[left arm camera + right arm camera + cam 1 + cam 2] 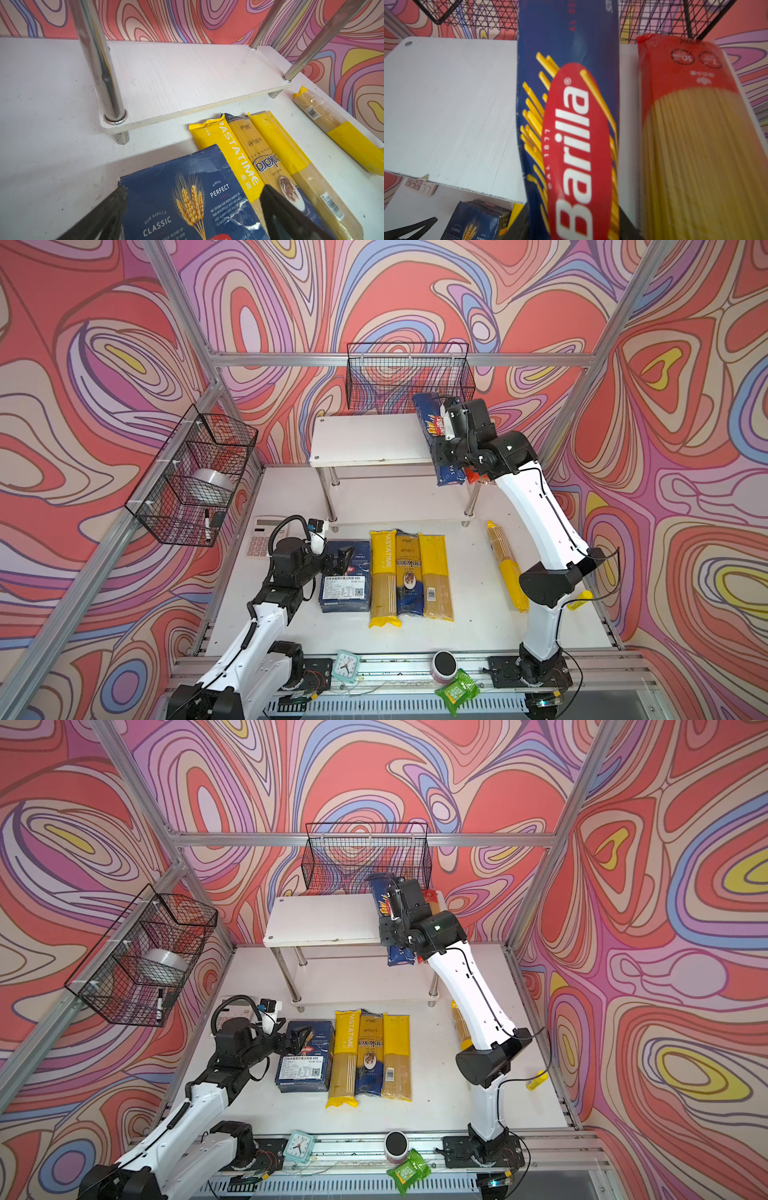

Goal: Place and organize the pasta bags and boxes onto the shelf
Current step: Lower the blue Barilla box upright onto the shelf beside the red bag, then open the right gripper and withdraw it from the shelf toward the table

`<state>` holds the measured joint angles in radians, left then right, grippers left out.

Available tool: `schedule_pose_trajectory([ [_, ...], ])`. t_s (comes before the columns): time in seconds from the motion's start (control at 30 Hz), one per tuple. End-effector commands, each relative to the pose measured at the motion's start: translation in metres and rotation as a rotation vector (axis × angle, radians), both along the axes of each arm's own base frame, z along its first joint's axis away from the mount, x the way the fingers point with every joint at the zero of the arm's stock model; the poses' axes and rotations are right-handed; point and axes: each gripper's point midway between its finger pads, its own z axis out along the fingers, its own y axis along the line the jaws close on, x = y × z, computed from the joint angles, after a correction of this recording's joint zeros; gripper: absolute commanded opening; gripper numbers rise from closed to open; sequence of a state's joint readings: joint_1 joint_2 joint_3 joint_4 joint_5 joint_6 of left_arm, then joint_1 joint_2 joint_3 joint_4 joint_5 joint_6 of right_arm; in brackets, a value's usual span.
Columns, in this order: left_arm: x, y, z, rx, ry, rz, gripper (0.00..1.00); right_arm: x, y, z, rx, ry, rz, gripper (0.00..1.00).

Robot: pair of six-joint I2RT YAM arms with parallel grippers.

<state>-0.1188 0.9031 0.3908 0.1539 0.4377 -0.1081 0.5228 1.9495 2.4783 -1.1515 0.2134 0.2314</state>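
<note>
step: shelving the spaghetti box (pixel 428 414) on the shelf (pixel 365 439), judging by where it hangs.
right claw (pixel 444 439): closed around the spaghetti box and seemingly carrying it; how firm the grip is cannot be told.
spaghetti box: tilted over the shelf's top board, just beside the red-and-clear bag (pixel 691 124) lying on that board; its near end overhangs the shelf's front edge.
left claw (pixel 338 562): jaws wide, poised over the navy carton (pixel 347 585) on the worktop (pixel 469 614) in front of the shelf.
left to shelve: the navy carton and the pasta time bag (pixel 384 572) with its neighbours, all in front of the shelf.
next move: probably level the box, slide it fully onto the board alongside the red-and-clear bag, then let go.
</note>
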Motion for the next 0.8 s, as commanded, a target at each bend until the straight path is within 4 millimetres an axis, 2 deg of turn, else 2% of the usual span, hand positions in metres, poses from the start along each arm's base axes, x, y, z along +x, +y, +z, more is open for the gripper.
schedule_pose_trajectory([
  [0.0,0.000,-0.002,0.002,0.002,-0.017,-0.015,1.00,0.018,-0.006,0.042,0.075,-0.149,-0.049,0.54],
  [0.13,0.000,-0.002,0.001,0.003,-0.015,-0.014,1.00,0.017,-0.004,0.045,0.080,-0.155,-0.037,0.58],
  [0.23,0.001,-0.002,0.001,0.003,-0.013,-0.013,1.00,0.014,-0.004,0.055,0.096,-0.176,-0.023,0.61],
  [0.4,0.001,-0.003,0.001,0.004,-0.012,-0.017,1.00,-0.001,-0.005,0.078,0.143,-0.216,0.004,0.61],
  [0.5,0.001,-0.003,0.001,0.004,-0.010,-0.017,1.00,-0.011,-0.005,0.083,0.159,-0.215,0.030,0.62],
  [0.7,0.001,-0.003,0.001,0.004,-0.009,-0.018,1.00,-0.050,0.005,0.084,0.201,-0.146,0.172,0.59],
  [0.73,0.001,-0.003,0.001,0.005,-0.008,-0.017,1.00,-0.066,0.001,0.091,0.211,-0.141,0.196,0.59],
  [0.77,0.001,-0.003,0.000,0.005,-0.006,-0.017,1.00,-0.076,0.000,0.090,0.212,-0.121,0.221,0.58],
])
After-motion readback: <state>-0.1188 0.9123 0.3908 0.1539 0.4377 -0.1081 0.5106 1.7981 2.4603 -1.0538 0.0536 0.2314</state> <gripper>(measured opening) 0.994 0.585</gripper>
